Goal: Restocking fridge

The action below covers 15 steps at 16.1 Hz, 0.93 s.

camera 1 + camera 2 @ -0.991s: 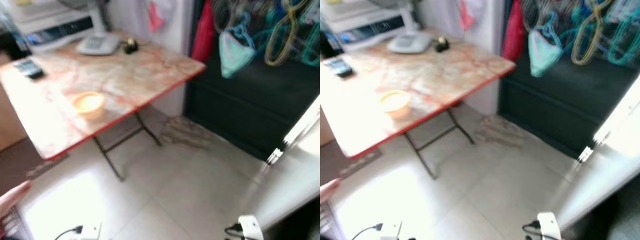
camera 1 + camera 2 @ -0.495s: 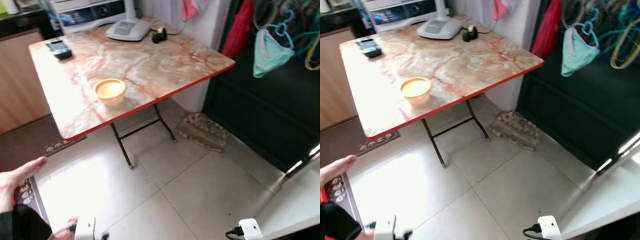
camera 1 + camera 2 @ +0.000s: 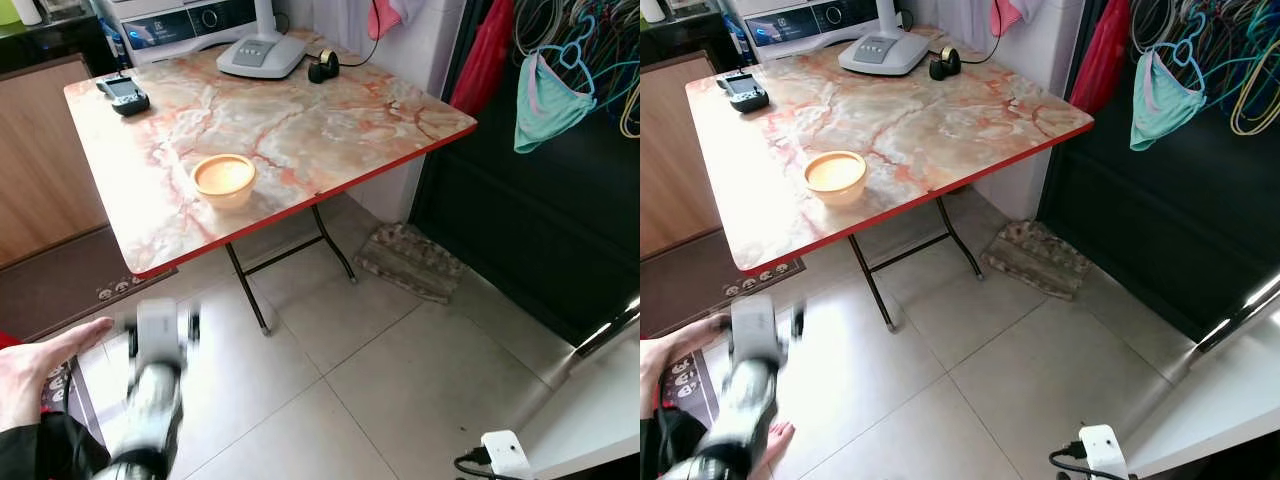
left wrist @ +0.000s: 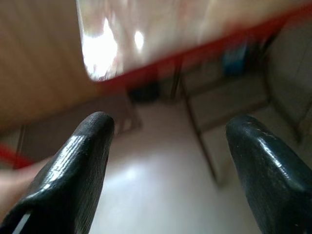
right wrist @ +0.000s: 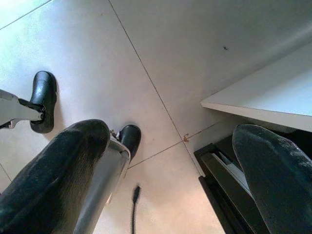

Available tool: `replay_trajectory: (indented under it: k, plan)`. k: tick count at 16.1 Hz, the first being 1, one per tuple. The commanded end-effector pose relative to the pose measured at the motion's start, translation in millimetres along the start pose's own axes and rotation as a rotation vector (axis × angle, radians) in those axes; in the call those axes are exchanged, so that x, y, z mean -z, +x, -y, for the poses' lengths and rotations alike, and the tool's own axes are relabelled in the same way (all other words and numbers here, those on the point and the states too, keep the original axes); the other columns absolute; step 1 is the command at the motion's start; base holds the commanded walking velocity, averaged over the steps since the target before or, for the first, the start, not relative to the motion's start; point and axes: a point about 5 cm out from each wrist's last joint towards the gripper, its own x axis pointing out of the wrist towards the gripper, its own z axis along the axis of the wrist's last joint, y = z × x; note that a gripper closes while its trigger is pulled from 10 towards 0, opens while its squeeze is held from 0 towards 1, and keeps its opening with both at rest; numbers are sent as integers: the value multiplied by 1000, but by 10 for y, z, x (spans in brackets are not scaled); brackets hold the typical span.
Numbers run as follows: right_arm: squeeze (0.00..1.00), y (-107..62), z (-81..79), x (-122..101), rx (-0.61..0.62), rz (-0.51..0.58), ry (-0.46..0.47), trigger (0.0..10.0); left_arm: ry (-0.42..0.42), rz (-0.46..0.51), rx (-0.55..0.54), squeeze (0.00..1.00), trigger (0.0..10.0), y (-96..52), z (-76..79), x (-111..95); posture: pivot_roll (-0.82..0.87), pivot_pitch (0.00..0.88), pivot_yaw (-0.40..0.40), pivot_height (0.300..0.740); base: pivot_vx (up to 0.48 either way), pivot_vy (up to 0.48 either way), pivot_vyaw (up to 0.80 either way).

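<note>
One marble-patterned folding table with red edge (image 3: pixel 330 120) carries a small orange bowl (image 3: pixel 224 178) above pale tiled floor (image 3: pixel 400 380); left gripper (image 4: pixel 170 161) and right gripper (image 5: pixel 170 165) jaws released, empty

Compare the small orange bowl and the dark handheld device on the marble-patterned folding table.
The small orange bowl is round, pale and open-topped; the dark handheld device is flat, blocky and black. The bowl sits near the table's red front edge; the device lies at a far corner. Both rest on the marble-patterned folding table, untouched.
</note>
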Motion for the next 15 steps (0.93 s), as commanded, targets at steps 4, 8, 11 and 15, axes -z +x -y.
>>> replay_trajectory:
  k: [4,8,11,15]
  plan:
    - [0,0,5,11,17,4,30,10000,18,166,102,0,10000,55,259,-305,28,59,26,740,0,0,0]
    - [0,6,-11,3,11,3,35,10000,34,229,126,0,10000,119,342,-476,40,53,23,740,0,0,0]
    - [0,9,-22,-1,8,7,47,10000,-23,227,74,0,10000,133,280,-502,46,37,22,740,0,0,0]
    - [0,14,-44,8,1,0,33,10000,-30,232,82,0,10000,176,269,-555,38,12,33,740,0,0,0]
